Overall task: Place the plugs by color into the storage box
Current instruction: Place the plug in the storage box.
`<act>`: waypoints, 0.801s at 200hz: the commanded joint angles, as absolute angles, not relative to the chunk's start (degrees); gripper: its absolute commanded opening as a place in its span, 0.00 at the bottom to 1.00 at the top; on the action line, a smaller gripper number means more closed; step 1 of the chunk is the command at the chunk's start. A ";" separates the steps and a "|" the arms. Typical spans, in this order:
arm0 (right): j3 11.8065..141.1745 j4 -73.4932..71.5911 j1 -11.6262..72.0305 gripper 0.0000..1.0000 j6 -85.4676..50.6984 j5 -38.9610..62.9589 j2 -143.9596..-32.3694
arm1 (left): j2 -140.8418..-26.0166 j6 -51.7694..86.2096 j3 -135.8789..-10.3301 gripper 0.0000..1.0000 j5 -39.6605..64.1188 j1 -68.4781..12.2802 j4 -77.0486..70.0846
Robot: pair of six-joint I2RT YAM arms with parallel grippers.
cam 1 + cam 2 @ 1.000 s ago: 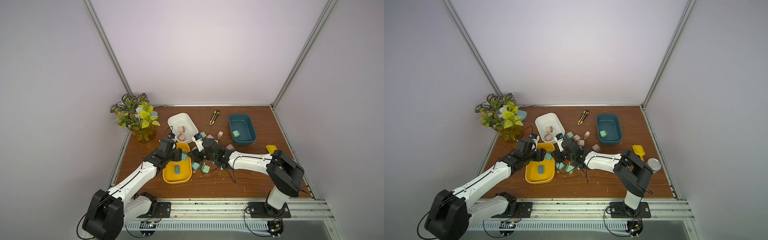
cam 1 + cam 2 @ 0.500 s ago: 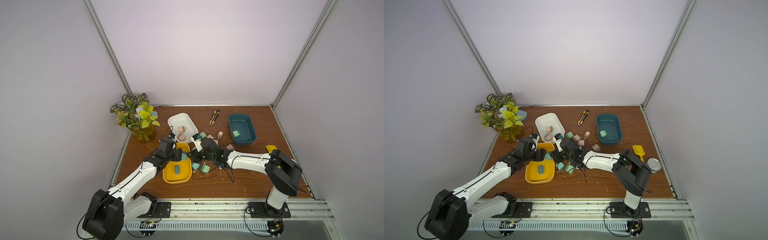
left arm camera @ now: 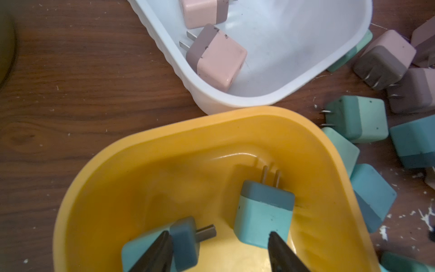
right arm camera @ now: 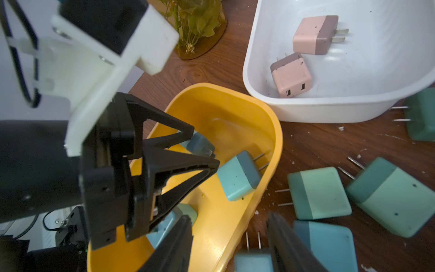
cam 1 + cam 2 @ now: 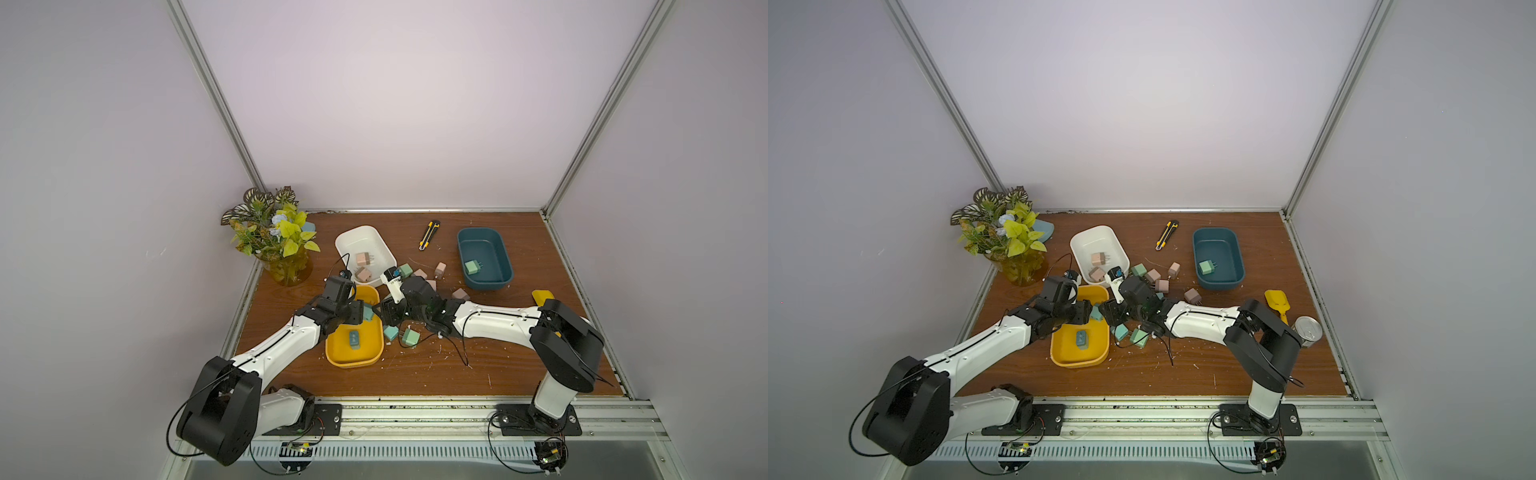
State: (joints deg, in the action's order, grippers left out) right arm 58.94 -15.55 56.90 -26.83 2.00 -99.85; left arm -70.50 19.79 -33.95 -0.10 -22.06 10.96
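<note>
Plug (image 3: 263, 212) sits, seemingly loose, before left end effector (image 3: 219, 247).

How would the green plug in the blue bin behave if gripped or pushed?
The green plug looks like a rigid plastic cube, so probably stiff and light. Its flat faces suggest sliding, not rolling. Its protruding prongs might catch on the blue bin wall.

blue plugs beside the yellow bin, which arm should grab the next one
Right, probably: the right gripper hangs open over a loose blue plug, while the left gripper is down in the yellow bin.
</note>
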 commanded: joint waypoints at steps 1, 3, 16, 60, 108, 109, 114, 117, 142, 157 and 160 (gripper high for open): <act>60.12 -15.08 57.18 0.57 -25.11 1.83 -98.63 | -71.75 20.76 -33.85 0.58 2.78 -21.45 14.27; 60.16 -14.98 57.21 0.57 -25.06 1.80 -98.60 | -71.75 20.81 -33.84 0.57 2.91 -21.45 14.47; 60.14 -14.53 57.20 0.57 -24.79 1.39 -98.19 | -71.39 21.04 -34.15 0.51 3.45 -21.45 15.95; 59.63 -14.46 57.18 0.57 -24.35 -0.88 -97.38 | -66.63 21.91 -33.29 0.53 3.07 -21.45 13.54; 61.91 -8.56 57.22 0.58 -25.16 -7.61 -97.70 | -67.30 19.07 -34.96 0.56 6.67 -21.42 8.57; 61.93 -8.37 57.22 0.58 -25.15 -7.76 -97.67 | -67.40 18.98 -35.06 0.56 6.72 -21.44 8.50; 61.96 -7.83 57.19 0.58 -25.23 -8.54 -97.53 | -67.65 18.61 -35.46 0.56 7.10 -21.44 8.02; 61.95 -7.48 57.21 0.58 -25.31 -8.85 -97.40 | -67.81 18.39 -35.75 0.56 7.17 -21.45 7.87; 60.37 -6.61 57.04 0.58 -25.66 -12.11 -95.36 | -68.86 17.27 -37.24 0.56 8.90 -21.53 5.72; 59.62 -5.88 56.87 0.58 -25.75 -13.56 -94.11 | -69.33 16.75 -37.18 0.56 9.78 -21.79 4.00; 59.47 -5.62 56.80 0.59 -25.75 -13.90 -93.85 | -69.34 16.64 -37.10 0.56 9.94 -21.87 3.77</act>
State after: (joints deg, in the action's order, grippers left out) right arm 59.53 -7.40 56.93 -25.63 -9.19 -98.50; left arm -68.66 18.61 -35.55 7.42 -22.04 7.49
